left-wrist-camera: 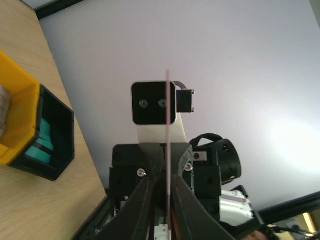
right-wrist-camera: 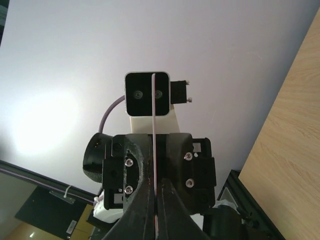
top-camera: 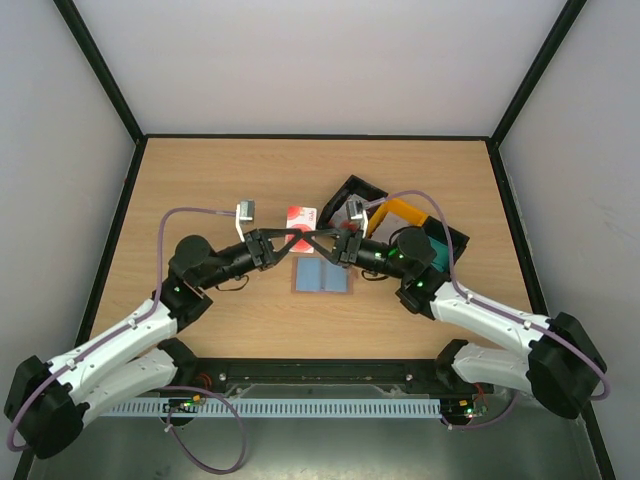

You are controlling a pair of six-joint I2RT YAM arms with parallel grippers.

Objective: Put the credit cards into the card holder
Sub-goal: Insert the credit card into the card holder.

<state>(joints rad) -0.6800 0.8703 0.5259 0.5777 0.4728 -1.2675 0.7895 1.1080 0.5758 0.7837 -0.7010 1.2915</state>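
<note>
Right fingers (right-wrist-camera: 140, 215), left fingers (left-wrist-camera: 142, 210) both pinch credit card (right-wrist-camera: 153, 100) edge-on.

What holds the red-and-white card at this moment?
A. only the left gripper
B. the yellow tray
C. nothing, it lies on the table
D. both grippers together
D: the red-and-white card is pinched edge-on in the left gripper and also in the right gripper, as each wrist view shows.
</note>
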